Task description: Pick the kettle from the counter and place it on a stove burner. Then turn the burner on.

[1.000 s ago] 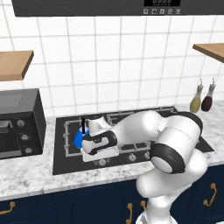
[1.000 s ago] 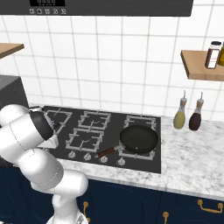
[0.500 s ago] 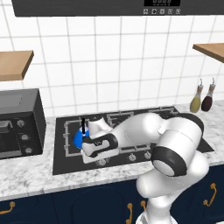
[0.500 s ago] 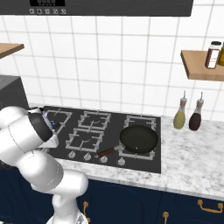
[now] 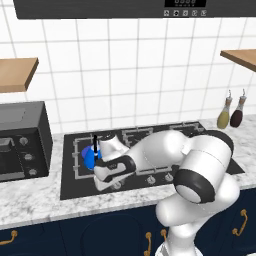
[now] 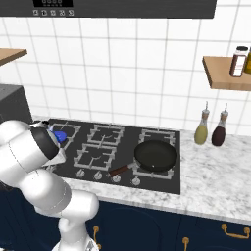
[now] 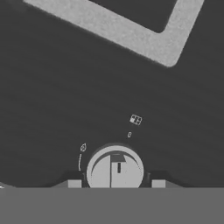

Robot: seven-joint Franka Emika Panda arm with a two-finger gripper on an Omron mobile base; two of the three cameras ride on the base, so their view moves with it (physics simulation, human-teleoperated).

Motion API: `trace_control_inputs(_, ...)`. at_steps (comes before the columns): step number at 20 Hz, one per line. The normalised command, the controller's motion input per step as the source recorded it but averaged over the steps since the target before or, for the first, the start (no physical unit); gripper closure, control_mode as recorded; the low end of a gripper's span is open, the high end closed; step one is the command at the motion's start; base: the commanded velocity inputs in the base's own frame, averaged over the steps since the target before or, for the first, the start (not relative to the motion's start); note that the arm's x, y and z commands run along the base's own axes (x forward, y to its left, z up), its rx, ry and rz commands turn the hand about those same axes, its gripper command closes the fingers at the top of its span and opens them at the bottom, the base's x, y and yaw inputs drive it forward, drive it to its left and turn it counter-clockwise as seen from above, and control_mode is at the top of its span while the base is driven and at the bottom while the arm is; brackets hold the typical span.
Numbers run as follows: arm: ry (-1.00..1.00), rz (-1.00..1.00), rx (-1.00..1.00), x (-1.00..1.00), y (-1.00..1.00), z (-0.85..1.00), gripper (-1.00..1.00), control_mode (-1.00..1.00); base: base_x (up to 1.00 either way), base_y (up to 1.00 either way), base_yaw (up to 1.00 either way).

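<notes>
The small bright blue dome-shaped kettle (image 5: 90, 156) sits on the black cooktop's (image 6: 162, 132) far-left grate, while the two-finger gripper (image 7: 115, 183), spread wide, brackets a round silver knob (image 7: 115, 169) at 6 o'clock.

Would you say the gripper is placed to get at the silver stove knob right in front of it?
Probably yes: the gripper is low over the black stove, and the knob sits between its fingertips with nothing between.

A wall of white square tiles (image 5: 125, 65) is seen behind the worktop. A dark hood (image 5: 125, 7) is mounted above. Wooden shelves (image 5: 17, 74) are fixed at both sides (jars are kept on the right one (image 6: 226, 72)). Navy cabinet fronts (image 6: 215, 234) with brass handles are set below.
</notes>
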Motion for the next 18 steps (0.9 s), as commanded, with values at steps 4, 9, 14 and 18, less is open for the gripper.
trace_control_inputs(4, 0.0, 0.33, -0.06, 0.0, 0.0, 0.0, 1.0, -1.0, 0.0, 0.0, 0.0)
trace_control_inputs(9, -0.01, 0.35, -0.07, 0.0, 0.0, 0.0, 1.0, -1.0, 0.0, 0.0, 0.0)
trace_control_inputs(14, -0.02, 0.4, -0.07, -0.03, 0.0, 0.0, 1.0, -1.0, 0.0, 0.0, 0.0)
trace_control_inputs(18, -0.01, 0.35, -0.04, -0.05, 0.0, 0.0, 1.0, -1.0, 0.0, 0.0, 0.0)
